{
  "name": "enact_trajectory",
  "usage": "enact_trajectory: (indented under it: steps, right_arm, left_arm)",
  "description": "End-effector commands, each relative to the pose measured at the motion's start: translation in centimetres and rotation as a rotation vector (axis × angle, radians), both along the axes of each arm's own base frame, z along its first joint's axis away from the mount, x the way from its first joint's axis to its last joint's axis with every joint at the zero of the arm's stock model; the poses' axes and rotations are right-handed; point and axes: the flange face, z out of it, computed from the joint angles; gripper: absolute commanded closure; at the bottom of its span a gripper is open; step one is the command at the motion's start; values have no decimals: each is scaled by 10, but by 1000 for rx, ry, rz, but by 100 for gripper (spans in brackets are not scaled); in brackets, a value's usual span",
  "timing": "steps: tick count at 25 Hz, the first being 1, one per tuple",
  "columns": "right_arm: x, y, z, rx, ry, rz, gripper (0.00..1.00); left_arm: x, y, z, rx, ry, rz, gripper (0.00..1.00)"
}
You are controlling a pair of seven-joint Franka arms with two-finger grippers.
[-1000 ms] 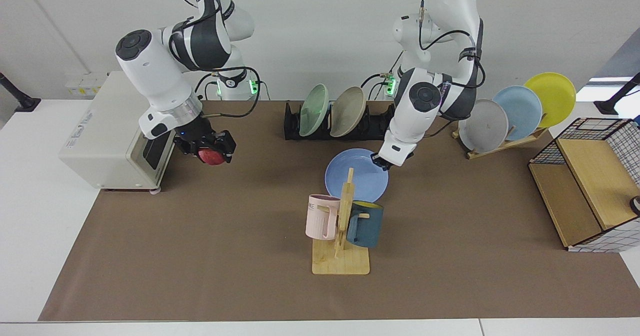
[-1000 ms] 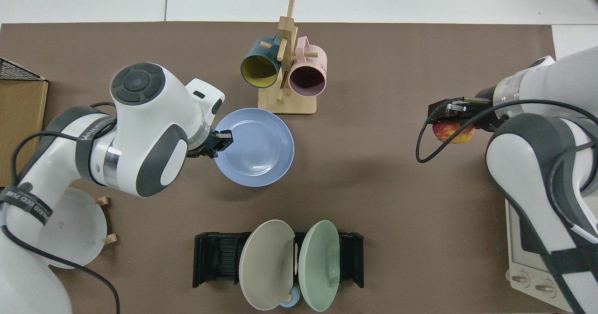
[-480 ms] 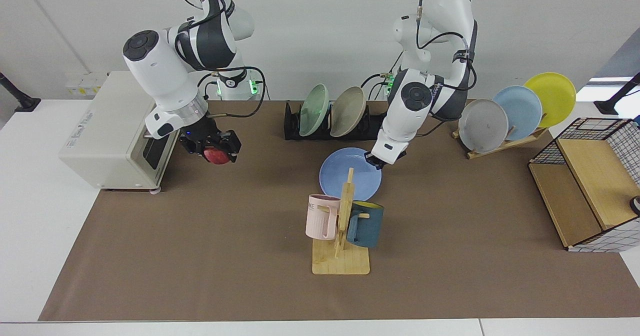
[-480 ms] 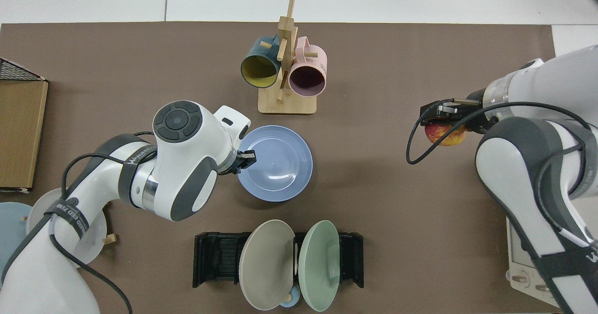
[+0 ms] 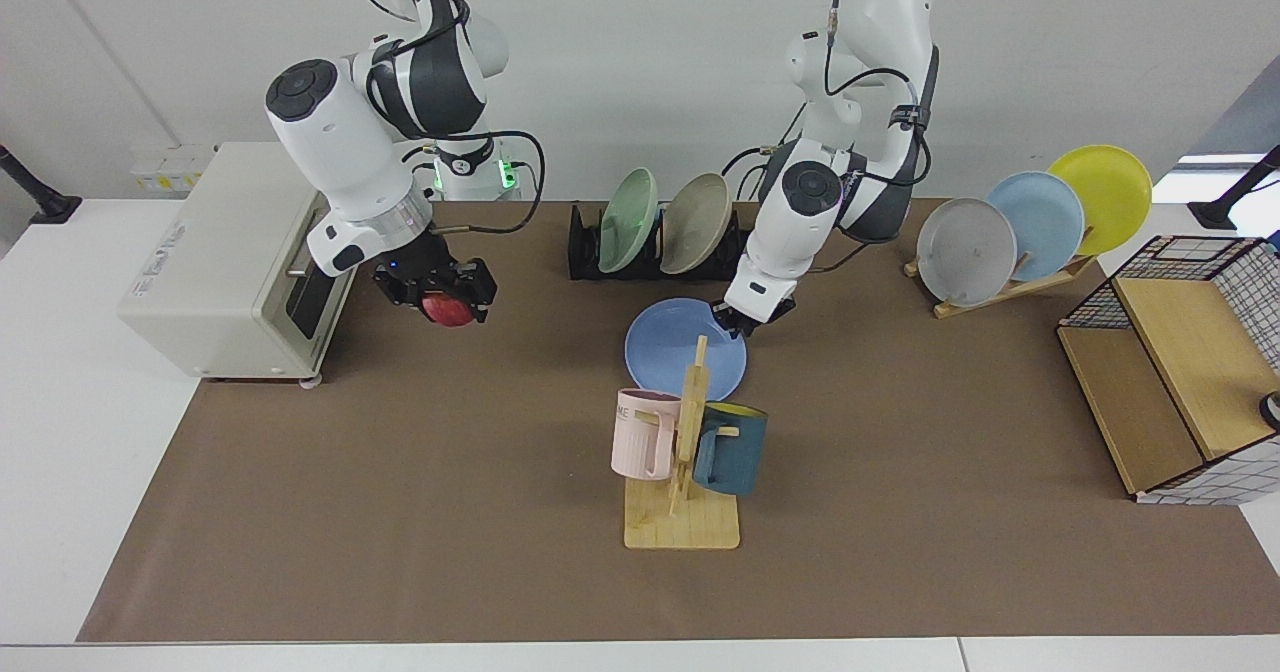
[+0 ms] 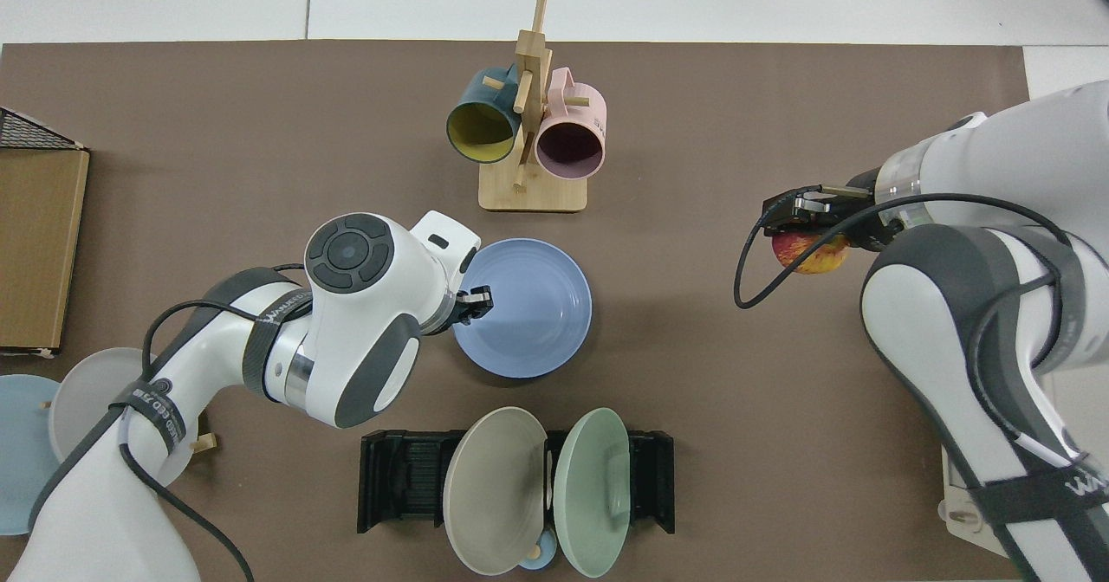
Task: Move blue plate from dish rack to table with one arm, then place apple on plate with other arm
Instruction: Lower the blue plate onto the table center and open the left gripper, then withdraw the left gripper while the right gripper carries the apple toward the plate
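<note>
Left hand [image 5: 738, 324] letting go of round matte blue plate [image 5: 680, 352]; right hand [image 5: 445, 302] around glossy apple [image 5: 447, 309].

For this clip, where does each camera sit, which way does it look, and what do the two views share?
Facing view: across the table, looking at both arm bases; left claw releases the blue plate at its rim, right claw holds the apple in the air.
Top view: overhead, looking straight down, bases out of frame; left claw, right claw.
Shared: both arms, plate, apple, dish rack, mug tree.
</note>
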Motion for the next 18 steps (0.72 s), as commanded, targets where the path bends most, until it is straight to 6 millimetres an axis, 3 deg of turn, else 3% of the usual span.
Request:
enact_trajectory:
  steps: [1, 4, 6, 10, 15, 18]
  right_arm:
    - [-5, 12, 4, 23, -13, -34, 100]
    - [-6, 19, 4, 24, -13, -39, 100]
    - [-4, 20, 4, 28, -26, -42, 100]
    - [1, 28, 0, 101, -39, -62, 100]
    - [2, 88, -13, 114, -80, -80, 100]
    - [1, 126, -19, 118, -104, -96, 100]
  left_arm:
    - [0, 9, 11, 24, -15, -12, 0]
    - [9, 27, 28, 99, 8, -22, 0]
    - [21, 55, 51, 147, -1, 3, 0]
    - [42, 109, 115, 169, -16, 37, 0]
    - [56, 155, 190, 175, 0, 54, 0]
    - [56, 171, 205, 189, 8, 77, 0]
